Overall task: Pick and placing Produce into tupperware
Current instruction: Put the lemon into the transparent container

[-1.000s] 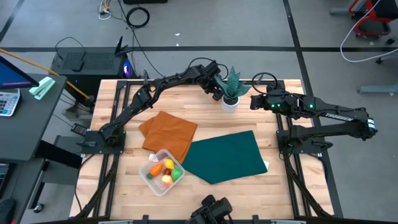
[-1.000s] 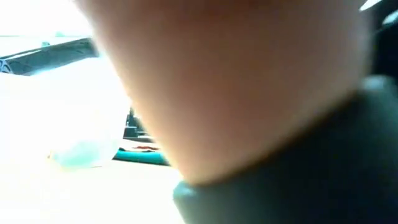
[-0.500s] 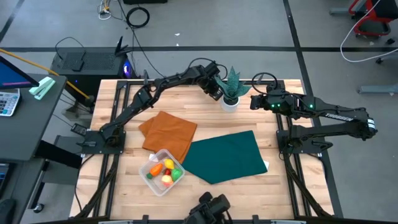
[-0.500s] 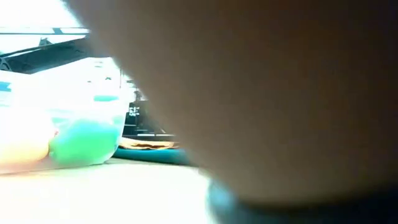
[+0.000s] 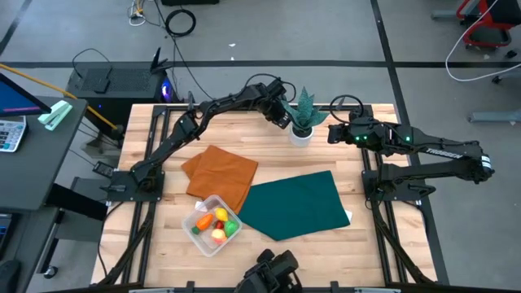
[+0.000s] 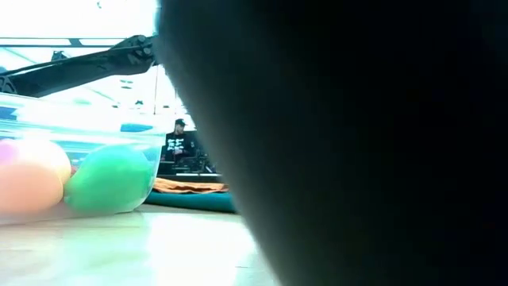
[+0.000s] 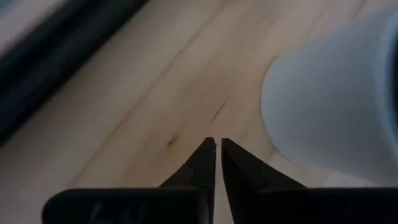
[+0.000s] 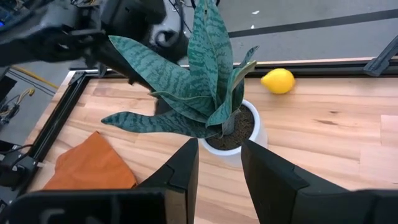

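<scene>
Several produce pieces (image 5: pixel 217 224) are already held in the tupperware (image 5: pixel 198 237) at the tabletop's (image 5: pixel 163 130) near left, beside the orange cloth (image 5: pixel 218 172) and green cloth (image 5: pixel 297 203). One lemon (image 8: pixel 278 81) is left loose at the far edge, behind the potted plant (image 8: pixel 231 127). Left tool (image 7: pixel 217 149) is seen pinched shut on nothing beside the white pot, presumably placed for reaching that lemon. Right tool (image 8: pixel 219 158) is parked partly open and empty, facing the plant.
</scene>
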Available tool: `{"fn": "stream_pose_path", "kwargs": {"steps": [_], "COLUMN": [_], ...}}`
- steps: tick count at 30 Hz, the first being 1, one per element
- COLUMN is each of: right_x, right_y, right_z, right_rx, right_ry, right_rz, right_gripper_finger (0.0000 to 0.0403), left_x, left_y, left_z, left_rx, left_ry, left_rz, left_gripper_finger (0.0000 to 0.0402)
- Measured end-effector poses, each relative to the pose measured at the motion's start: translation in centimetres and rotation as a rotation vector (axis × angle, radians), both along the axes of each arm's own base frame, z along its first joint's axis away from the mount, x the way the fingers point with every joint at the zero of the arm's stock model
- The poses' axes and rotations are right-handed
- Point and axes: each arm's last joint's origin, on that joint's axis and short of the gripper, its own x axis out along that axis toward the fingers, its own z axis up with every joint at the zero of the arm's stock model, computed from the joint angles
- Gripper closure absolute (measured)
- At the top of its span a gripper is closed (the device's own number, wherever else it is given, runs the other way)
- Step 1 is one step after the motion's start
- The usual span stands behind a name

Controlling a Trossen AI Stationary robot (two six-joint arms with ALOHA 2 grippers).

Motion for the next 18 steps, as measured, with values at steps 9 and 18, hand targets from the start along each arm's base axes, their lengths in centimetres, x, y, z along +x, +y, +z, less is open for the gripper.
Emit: {"fn": "stream_pose_path", "kwargs": {"steps": [9, 18], "right_x": [-2.3, -4.7], "right_y": [0.4, 0.8], "right_z": [-0.1, -0.8], "right_rx": [0.013, 0.087], "right_ry": [0.039, 0.087], "right_rz": [-0.058, -0.158], "right_gripper_finger": [0.0314, 0.0314], "left_x": [-3.6, -9.2], "left_y": [3.1, 6.7], "left_z": [5.3, 12.3], "left_rx": [0.033, 0.108], "left_ry": [-0.04, -0.14], "left_rz": [0.078, 0.176], "left_gripper_finger": [0.0374, 0.0375]}}
